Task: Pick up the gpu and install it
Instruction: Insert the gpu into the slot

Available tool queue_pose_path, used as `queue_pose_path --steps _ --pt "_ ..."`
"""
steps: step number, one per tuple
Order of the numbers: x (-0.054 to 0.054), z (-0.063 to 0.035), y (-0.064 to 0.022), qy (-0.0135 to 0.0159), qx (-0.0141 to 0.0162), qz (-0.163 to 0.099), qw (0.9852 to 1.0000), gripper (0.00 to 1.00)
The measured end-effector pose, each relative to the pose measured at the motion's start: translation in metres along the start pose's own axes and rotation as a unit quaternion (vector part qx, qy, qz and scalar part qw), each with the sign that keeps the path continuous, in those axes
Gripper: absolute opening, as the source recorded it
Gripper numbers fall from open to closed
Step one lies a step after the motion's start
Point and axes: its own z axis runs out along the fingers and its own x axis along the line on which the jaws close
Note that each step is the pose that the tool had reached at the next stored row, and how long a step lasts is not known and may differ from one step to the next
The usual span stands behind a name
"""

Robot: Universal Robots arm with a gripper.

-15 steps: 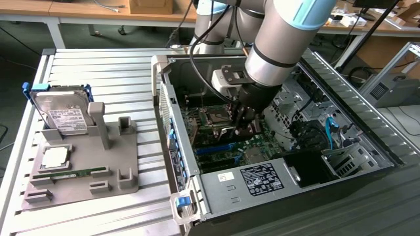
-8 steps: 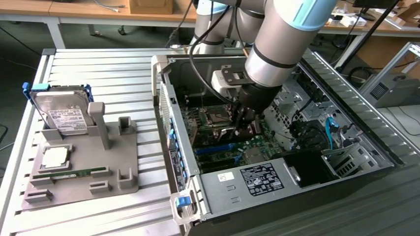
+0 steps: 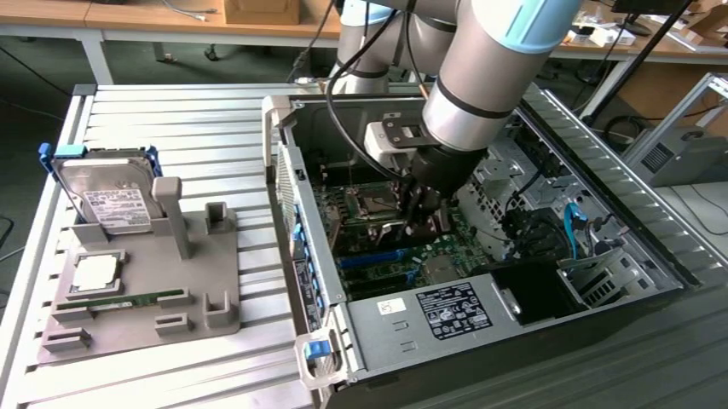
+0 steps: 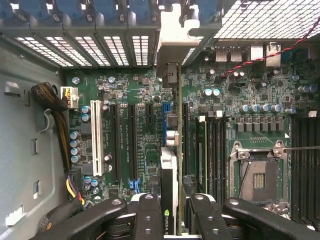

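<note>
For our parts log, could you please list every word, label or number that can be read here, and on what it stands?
Nothing reads clearly enough to quote.
gpu, held edge-on in the hand: green logo mark, letters unreadable.
Power supply label: white print, too small.
Hard drive label: too small.
Motherboard print: too small.

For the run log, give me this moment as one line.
gripper: shut on gpu | place: inside open case, above motherboard | seated: cannot tell
</note>
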Motion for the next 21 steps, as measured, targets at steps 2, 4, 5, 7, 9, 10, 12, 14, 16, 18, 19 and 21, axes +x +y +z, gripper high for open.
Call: queue_pose_path --steps 2,4,5,7,9,10,12,14,16,18,19,21 --pt "0.0014 -0.0001 0.0001 0.0 0.0 0.0 1.0 0.27" --pt "0.003 -0.0001 0.0002 0.0 0.0 0.0 1.0 0.27" --pt "0.0036 -0.0002 0.0002 0.0 0.0 0.0 1.0 0.27" --pt "0.0043 -0.0002 0.0003 0.0 0.0 0.0 1.0 0.27" --pt "0.0043 -0.0002 0.0008 0.0 0.0 0.0 1.0 0.27" --pt "0.0044 -0.0002 0.0019 0.0 0.0001 0.0 1.0 0.27" --pt "0.0045 0.0 0.0043 0.0 0.0004 0.0 1.0 0.27" --pt "0.0044 0.0 0.0056 0.0 0.0004 0.0 1.0 0.27" --pt "0.0045 0.0001 0.0059 0.0 0.0004 0.0 1.0 0.27" --pt "0.0046 0.0003 0.0074 0.0 0.0004 0.0 1.0 0.27" --pt "0.0046 0.0003 0.0083 0.0 0.0004 0.0 1.0 0.27" --pt "0.0046 0.0003 0.0091 0.0003 0.0003 0.0 1.0 0.27"
